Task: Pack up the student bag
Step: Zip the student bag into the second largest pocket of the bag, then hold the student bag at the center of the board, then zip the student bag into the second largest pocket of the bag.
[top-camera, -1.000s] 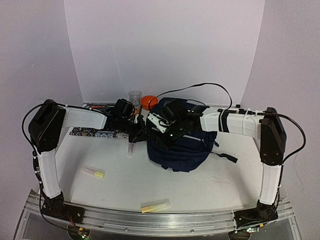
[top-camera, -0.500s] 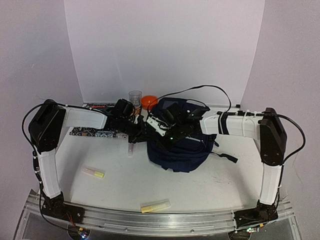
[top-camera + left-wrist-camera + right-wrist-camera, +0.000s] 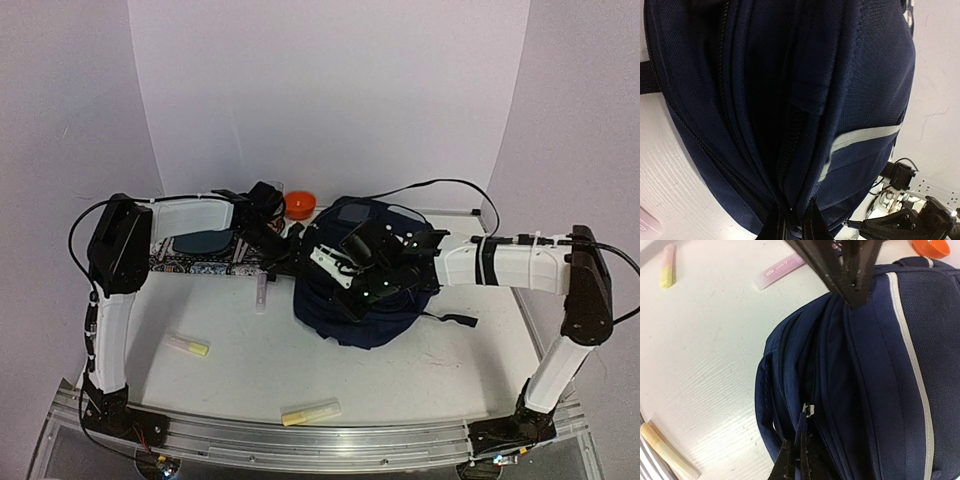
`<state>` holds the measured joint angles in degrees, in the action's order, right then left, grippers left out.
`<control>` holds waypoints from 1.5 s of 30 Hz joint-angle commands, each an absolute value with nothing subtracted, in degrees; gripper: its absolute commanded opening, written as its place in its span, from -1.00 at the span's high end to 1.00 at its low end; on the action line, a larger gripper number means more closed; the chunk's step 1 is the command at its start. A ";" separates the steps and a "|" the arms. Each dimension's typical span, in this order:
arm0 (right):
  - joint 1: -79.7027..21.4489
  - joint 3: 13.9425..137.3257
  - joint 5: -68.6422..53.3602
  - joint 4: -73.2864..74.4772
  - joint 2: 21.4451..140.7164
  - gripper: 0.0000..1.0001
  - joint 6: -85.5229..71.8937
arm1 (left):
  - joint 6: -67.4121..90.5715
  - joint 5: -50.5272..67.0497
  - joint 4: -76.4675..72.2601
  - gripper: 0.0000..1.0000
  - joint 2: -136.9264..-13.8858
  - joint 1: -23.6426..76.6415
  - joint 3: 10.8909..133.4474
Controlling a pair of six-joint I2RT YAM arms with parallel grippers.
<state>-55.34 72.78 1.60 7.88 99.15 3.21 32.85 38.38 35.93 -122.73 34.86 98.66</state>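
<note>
White worktop [image 3: 400,375]: left end effector [image 3: 795,222] pinches student bag [image 3: 375,318] edge, right end effector [image 3: 795,452] pinches zip pull [image 3: 807,411]. Unzipping step, by the look; next calls for steady drag along track.

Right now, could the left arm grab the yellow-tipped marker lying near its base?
Probably not yet. The left gripper is shut on the edge of the student bag, so it must let go first. The marker itself lies uncovered on the table.
</note>
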 commanded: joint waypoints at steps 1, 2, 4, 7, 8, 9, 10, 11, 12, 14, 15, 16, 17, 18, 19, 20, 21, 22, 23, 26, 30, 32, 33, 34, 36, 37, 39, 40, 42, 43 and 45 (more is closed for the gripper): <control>-61.92 71.30 -3.58 19.04 95.12 1.00 -0.28 | 20.03 28.44 37.53 1.00 -126.26 30.82 106.95; -62.12 71.21 -2.60 18.29 94.95 1.00 -1.78 | 19.63 27.65 37.79 1.00 -126.32 30.77 107.32; -62.33 71.39 -0.61 16.88 94.97 1.00 -3.19 | 19.88 27.94 37.98 1.00 -125.86 30.76 107.22; -62.55 71.75 3.39 14.81 95.18 1.00 -4.40 | 22.57 27.78 37.93 0.76 -124.30 30.79 105.20; -62.61 72.15 4.13 14.46 95.42 1.00 -4.36 | 24.10 27.76 37.95 0.60 -123.55 30.78 103.98; -62.66 72.78 4.51 14.24 95.86 1.00 -4.06 | 25.95 28.23 37.86 0.48 -122.50 30.76 102.68; -62.75 73.40 4.83 14.17 96.34 1.00 -3.68 | 27.47 28.92 37.64 0.36 -121.34 30.84 101.04; -62.87 74.06 5.34 14.15 96.71 1.00 -3.14 | 28.99 29.40 37.44 0.26 -120.31 30.96 99.32; -63.06 74.77 6.14 14.15 97.02 1.00 -2.46 | 30.70 29.57 37.29 0.18 -119.19 31.09 97.68; -63.68 76.29 8.14 14.15 97.60 1.00 -0.83 | 34.07 29.29 36.72 0.07 -116.20 31.38 94.50; -63.91 76.95 9.11 14.15 97.88 1.00 -0.17 | 35.73 29.53 36.12 0.02 -114.76 31.47 92.66; -64.12 77.43 10.17 14.23 98.16 1.00 1.94 | 37.05 30.11 35.18 -0.02 -113.64 31.58 90.60; -64.36 78.08 11.59 14.20 98.43 1.00 3.32 | 38.85 30.63 34.00 -0.05 -112.30 31.78 88.34; -64.68 78.61 12.94 14.24 98.70 1.00 4.39 | 40.19 31.47 32.34 -0.07 -111.37 32.01 86.64; -64.95 79.39 14.33 14.54 99.20 1.00 5.62 | 41.54 32.14 30.70 -0.09 -110.54 32.44 84.82; -65.14 80.10 15.63 15.03 99.89 1.00 6.74 | 42.95 32.81 29.35 -0.10 -110.02 32.93 83.43; -65.25 81.01 16.45 15.66 100.50 1.00 7.92 | 44.09 33.76 27.72 -0.10 -109.82 33.59 82.12; -65.32 81.86 17.06 16.12 101.05 1.00 8.90 | 45.12 34.60 26.24 -0.11 -109.84 34.32 81.15; -65.40 82.45 17.70 16.31 101.59 1.00 9.72 | 46.10 35.07 25.16 -0.11 -109.98 35.07 80.64; -65.72 83.88 19.27 16.64 102.72 1.00 12.65 | 47.23 35.76 22.81 -0.11 -111.21 37.93 81.22; -66.56 86.32 22.71 17.00 104.25 1.00 16.66 | 48.38 35.64 21.59 -0.04 -113.46 40.01 82.34; -67.41 87.54 25.04 17.11 105.05 1.00 18.99 | 48.91 36.03 20.87 0.14 -114.29 40.40 82.35; -67.90 88.06 26.35 17.14 105.51 1.00 20.33 | 49.11 36.33 20.51 0.27 -114.56 40.51 82.35; -68.47 88.50 27.92 17.16 106.02 1.00 21.68 | 49.25 36.60 20.20 0.41 -114.77 40.58 82.39; -69.99 88.98 30.39 17.29 106.63 1.00 25.08 | 49.09 36.74 19.73 0.68 -114.69 40.51 82.86; -70.97 88.81 31.65 17.29 106.80 1.00 26.86 | 48.72 36.72 19.69 0.82 -114.54 40.38 83.31; -72.67 87.96 34.09 17.41 106.69 1.00 30.50 | 48.32 36.74 19.67 0.98 -114.37 39.61 84.23; -73.49 87.64 35.14 17.73 106.51 1.00 32.12 | 48.15 36.72 19.68 1.00 -114.25 38.95 84.58; -75.20 86.97 36.47 19.33 105.67 1.00 34.78 | 48.04 36.71 19.68 1.00 -114.17 37.18 84.94; -75.80 86.73 37.09 20.31 105.06 1.00 35.50 | 47.64 36.64 19.63 1.00 -114.12 36.15 85.14; -77.23 86.48 38.23 23.45 103.94 1.00 36.33 | 46.91 36.43 19.79 1.00 -114.14 34.12 85.57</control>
<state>-72.50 85.56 35.21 19.78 106.91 30.59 48.21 36.84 25.07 -114.65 38.32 81.61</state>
